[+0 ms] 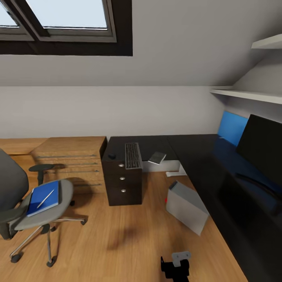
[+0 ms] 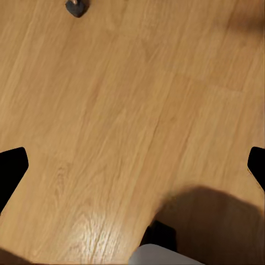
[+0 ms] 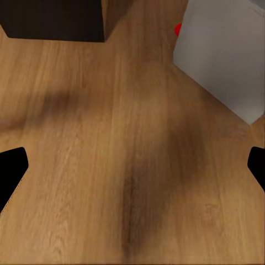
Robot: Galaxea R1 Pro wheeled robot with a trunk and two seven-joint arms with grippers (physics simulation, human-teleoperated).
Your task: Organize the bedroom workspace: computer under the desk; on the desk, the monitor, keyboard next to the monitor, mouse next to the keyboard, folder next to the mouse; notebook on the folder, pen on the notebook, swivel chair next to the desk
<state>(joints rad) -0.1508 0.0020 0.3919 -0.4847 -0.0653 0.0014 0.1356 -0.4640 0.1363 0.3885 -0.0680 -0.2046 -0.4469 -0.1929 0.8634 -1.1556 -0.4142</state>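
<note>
From the head view, the L-shaped desk (image 1: 196, 150) runs along the back wall and down the right side, its glossy black top carrying the keyboard (image 1: 133, 155) above the three-drawer unit (image 1: 122, 184), whose drawers are all closed. The mouse (image 1: 112, 156) sits just beside the keyboard toward the wooden drawer chest (image 1: 72, 160), and the notebook (image 1: 157, 158) lies near the keyboard's other side, at the front edge of the desk. The monitor (image 1: 260, 150) stands on the desk's right wing, a blue panel (image 1: 232, 127) behind it against the wall. The computer (image 1: 186, 207) stands on the wooden floor (image 1: 117, 235) beside the desk's right wing, tilted in the view, with its red light at the left edge; in the right wrist view the same grey case (image 3: 223, 55) sits near the dark drawer unit (image 3: 52, 19). The swivel chair (image 1: 35, 203) stands well apart from the desk at the left, and its seat holds the blue folder (image 1: 43, 197) with the pen (image 1: 46, 198) lying on top. The left end effector (image 2: 132, 165) hangs over bare floor with its black fingertips (image 2: 11, 168) spread wide and nothing between them; a chair caster (image 2: 76, 7) shows near it. The right end effector (image 3: 132, 165) is likewise spread wide and empty over the floor.
</note>
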